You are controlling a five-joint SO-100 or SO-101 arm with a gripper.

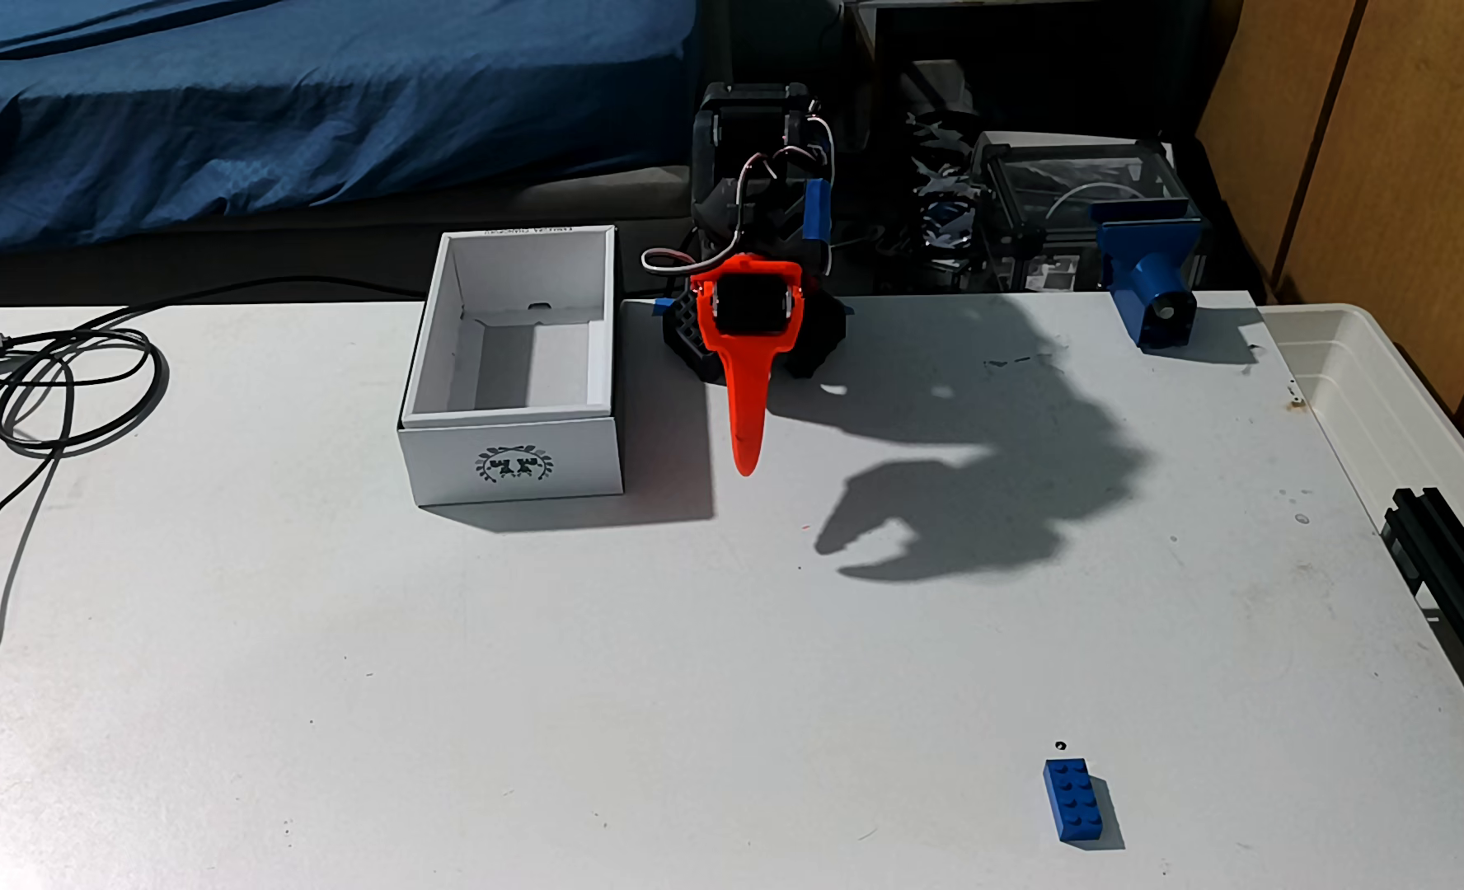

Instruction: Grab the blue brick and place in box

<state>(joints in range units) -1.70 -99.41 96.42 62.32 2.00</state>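
the blue brick [1074,802] lies flat on the white table [540,685] at the near right of the fixed view, studs up in 2 rows of 4, its long side running away from the camera, well apart from the gripper [744,453] and touching nothing else. the gripper points toward the camera and down, its orange finger [746,411] tapering to a tip that hangs above the tabletop just right of the box [513,495]. from this head-on angle the black finger is mostly hidden behind the orange one, so how far the jaws stand apart cannot be told directly; the shadow on the table to the right shows 2 prongs with a gap between them. nothing is seen held. the arm [758,214] is folded low over its base at the far table edge, wires looping over it. the box sits open-topped to the left of the gripper, white, its inside bare, a dark wreath crest on the short wall facing the camera. a blue printed part [1150,282] stands at the far right edge, and black cables [69,394] coil at the left.
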